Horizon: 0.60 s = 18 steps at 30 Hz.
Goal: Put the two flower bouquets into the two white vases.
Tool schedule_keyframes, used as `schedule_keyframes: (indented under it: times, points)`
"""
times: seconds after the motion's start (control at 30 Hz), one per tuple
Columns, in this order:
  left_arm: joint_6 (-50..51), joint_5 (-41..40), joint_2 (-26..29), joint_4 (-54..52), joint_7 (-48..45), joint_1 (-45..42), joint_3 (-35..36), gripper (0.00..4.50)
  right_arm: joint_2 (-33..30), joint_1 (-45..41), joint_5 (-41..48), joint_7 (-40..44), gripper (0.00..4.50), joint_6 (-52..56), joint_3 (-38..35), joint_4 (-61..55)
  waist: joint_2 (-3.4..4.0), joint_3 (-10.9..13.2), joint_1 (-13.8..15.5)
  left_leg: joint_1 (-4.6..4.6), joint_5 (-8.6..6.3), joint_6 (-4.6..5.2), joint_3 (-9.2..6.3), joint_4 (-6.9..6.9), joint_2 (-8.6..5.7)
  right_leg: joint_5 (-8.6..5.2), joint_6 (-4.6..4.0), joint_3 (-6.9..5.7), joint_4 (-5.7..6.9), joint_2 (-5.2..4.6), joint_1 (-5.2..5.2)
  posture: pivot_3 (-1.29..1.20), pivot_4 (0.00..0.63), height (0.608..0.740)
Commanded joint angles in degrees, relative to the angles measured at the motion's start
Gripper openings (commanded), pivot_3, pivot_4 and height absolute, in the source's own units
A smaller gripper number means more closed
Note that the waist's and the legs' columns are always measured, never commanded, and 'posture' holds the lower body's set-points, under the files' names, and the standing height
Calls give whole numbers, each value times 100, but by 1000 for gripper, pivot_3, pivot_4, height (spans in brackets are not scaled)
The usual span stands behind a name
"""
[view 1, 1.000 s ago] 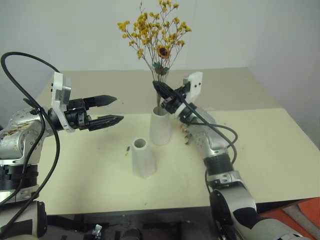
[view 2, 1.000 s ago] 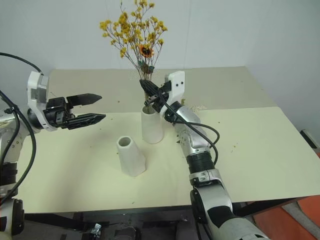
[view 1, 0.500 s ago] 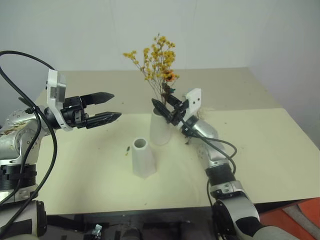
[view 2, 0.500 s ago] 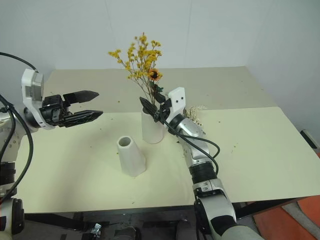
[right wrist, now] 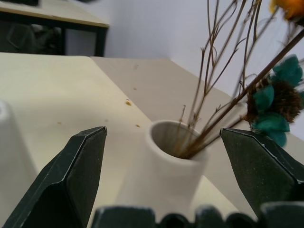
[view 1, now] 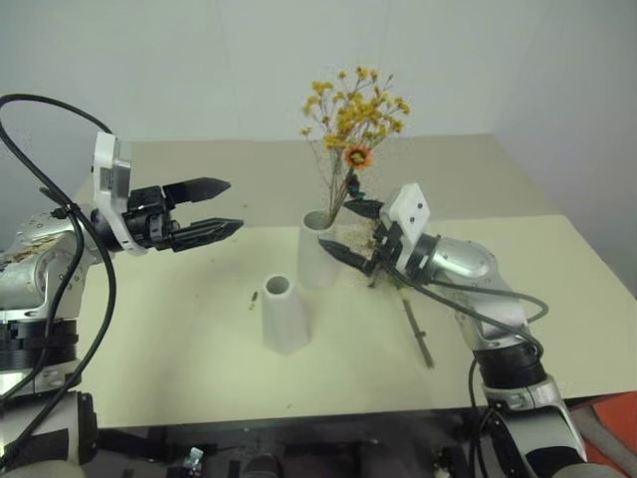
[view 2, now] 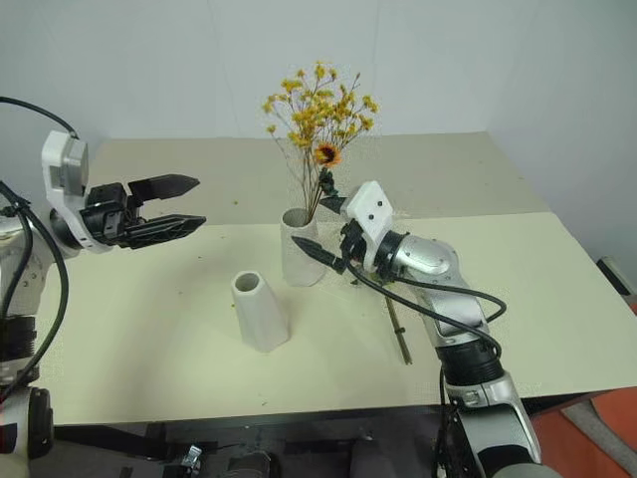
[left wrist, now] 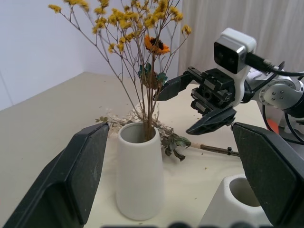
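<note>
The yellow-orange bouquet (view 1: 350,129) is standing with its stems in the taller white vase (view 1: 319,251) near the middle of the table (view 1: 557,289). The right gripper (view 1: 350,231) is hanging just beside that vase, its fingers spread wide and gripping nothing. The shorter vase (view 1: 283,312) is sitting empty nearer the front edge. The other bouquet (view 1: 406,299) is lying behind the right arm. The left gripper (view 1: 221,207) is hovering apart, fingers parted, empty.
</note>
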Motion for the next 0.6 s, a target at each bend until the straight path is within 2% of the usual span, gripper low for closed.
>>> schedule_keyframes:
  times: [0.03, 0.13, 0.3, 0.43, 0.6]
  points:
    - [-134, 31, 38, 14, -57, -188, 60, 4500, 2, -53, -51, 13, 4480, 6, 111, -218, 0, 0, 9, -1, 0, 0, 0, 0, 1, 0, 0, 0, -1, 1, 0, 0, 150, 740]
    - [-159, 54, 42, 25, -81, -190, 47, 4500, -90, -136, -73, 190, 4480, 25, 237, -180, 0, 0, 30, -5, 0, 0, 0, 0, 1, 1, -2, 0, -6, 1, 0, 0, 150, 740]
    - [-148, 60, 56, -47, -96, -153, 79, 4500, -644, -81, -278, 752, 4480, 75, 502, -156, 0, 0, 43, -8, 0, 0, 0, 1, 1, 3, -5, 0, -9, 1, 0, 0, 150, 740]
    - [-127, 50, 76, -114, -98, -104, 119, 4500, -1177, 215, -3, 1203, 4480, 238, 319, -453, -1, 0, 53, -8, 0, 0, 0, 2, 1, 1, -1, -1, -11, 1, 2, 0, 150, 740]
    - [-48, -48, 62, -267, -122, -27, 148, 4500, -1997, 390, 276, 1291, 4480, 1303, -122, -816, -1, 0, 58, -10, 0, 0, 0, 2, 1, 1, -1, -1, -12, 1, 2, 0, 150, 740]
